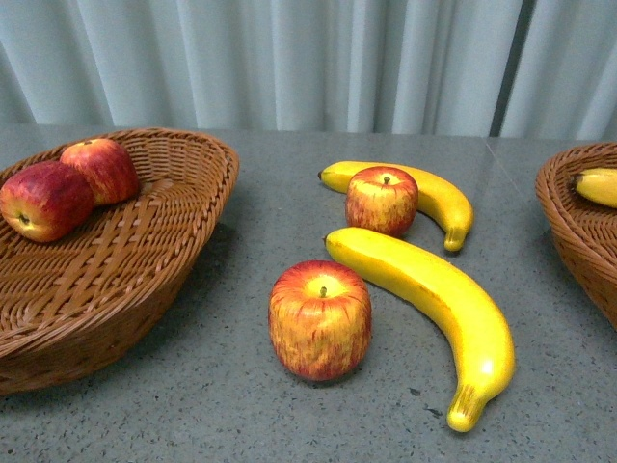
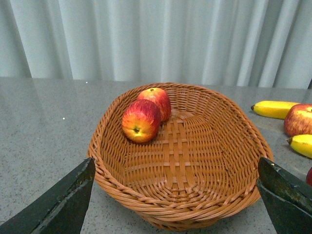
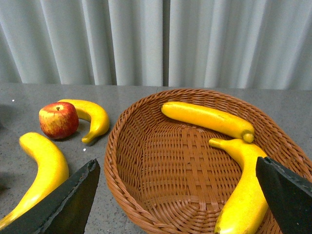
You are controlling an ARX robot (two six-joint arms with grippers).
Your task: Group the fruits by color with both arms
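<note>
Two red-and-yellow apples (image 1: 320,319) (image 1: 382,200) and two yellow bananas (image 1: 434,309) (image 1: 424,195) lie on the grey table between the baskets. The left wicker basket (image 1: 145,260) holds two apples (image 1: 43,200) (image 1: 101,169), also in the left wrist view (image 2: 141,121) (image 2: 157,101). The right basket (image 1: 578,227) holds two bananas (image 3: 207,118) (image 3: 243,190). My left gripper (image 2: 175,195) is open and empty in front of the left basket (image 2: 195,214). My right gripper (image 3: 178,195) is open and empty in front of the right basket (image 3: 122,185). Neither arm shows in the front view.
A pale pleated curtain (image 1: 289,58) hangs behind the table. In the right wrist view an apple (image 3: 59,120) and two bananas (image 3: 92,117) (image 3: 41,170) lie beside the basket. In the left wrist view, fruit (image 2: 298,119) lies off the basket's side.
</note>
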